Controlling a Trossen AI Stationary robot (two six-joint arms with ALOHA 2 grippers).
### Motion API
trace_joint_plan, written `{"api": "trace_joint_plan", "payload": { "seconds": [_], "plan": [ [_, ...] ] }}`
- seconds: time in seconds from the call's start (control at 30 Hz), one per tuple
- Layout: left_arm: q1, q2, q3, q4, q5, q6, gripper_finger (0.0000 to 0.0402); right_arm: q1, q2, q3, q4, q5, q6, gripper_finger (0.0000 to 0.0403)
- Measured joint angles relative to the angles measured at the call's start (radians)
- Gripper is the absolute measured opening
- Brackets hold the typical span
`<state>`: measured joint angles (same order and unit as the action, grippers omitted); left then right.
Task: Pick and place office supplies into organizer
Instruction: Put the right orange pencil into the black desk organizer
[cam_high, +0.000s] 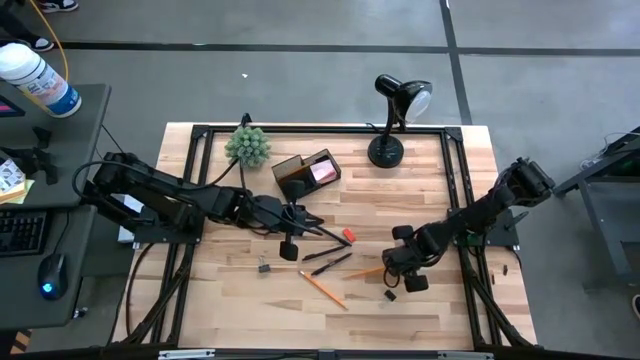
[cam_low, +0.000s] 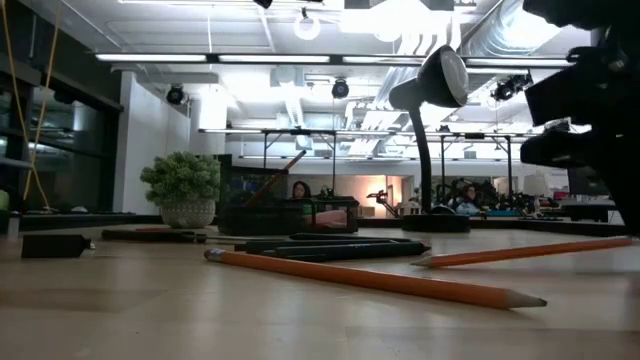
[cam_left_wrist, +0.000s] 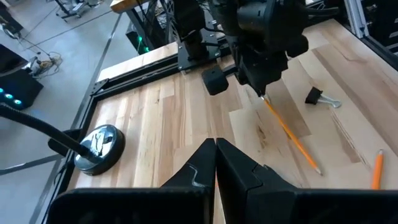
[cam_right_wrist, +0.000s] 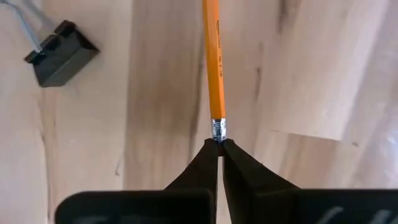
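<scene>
Currently we find the right gripper (cam_right_wrist: 219, 146) closed but empty at the eraser end of a pencil (cam_right_wrist: 213, 62), which lies flat on the table (cam_high: 430, 300) straight ahead of its fingertips. Left gripper (cam_left_wrist: 216, 149) closed, empty.

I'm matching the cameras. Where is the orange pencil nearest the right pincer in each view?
High: orange pencil, just left of the right pincer.
Low: the farther pencil, at right.
Left wrist: slanting away from the right pincer.
Right wrist: centre, eraser end at the pincer tips.
Shared landmark: black clip beside it, not made out in low.
</scene>
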<state>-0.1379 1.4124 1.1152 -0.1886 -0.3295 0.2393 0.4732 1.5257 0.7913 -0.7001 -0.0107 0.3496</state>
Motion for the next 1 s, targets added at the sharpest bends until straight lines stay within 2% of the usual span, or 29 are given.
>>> {"api": "trace_joint_plan", "payload": {
  "seconds": [0.4,0.67,0.9,1.0],
  "plan": [
    [0.0,-0.057,0.0,-0.067,0.007,-0.001,0.0002,0.0,-0.051,0.074,-0.081,0.039,0.036,0.0],
    [-0.012,-0.064,0.0,-0.149,0.181,-0.041,0.0001,-0.002,-0.14,0.074,-0.115,0.093,0.124,0.0],
    [-0.074,-0.111,0.0,-0.21,0.05,-0.064,0.0001,-0.001,-0.248,0.073,-0.14,0.213,0.258,0.0],
    [-0.08,-0.131,0.0,-0.212,0.024,-0.064,0.0001,-0.002,-0.29,0.073,-0.133,0.268,0.295,0.0]
  ]
}}
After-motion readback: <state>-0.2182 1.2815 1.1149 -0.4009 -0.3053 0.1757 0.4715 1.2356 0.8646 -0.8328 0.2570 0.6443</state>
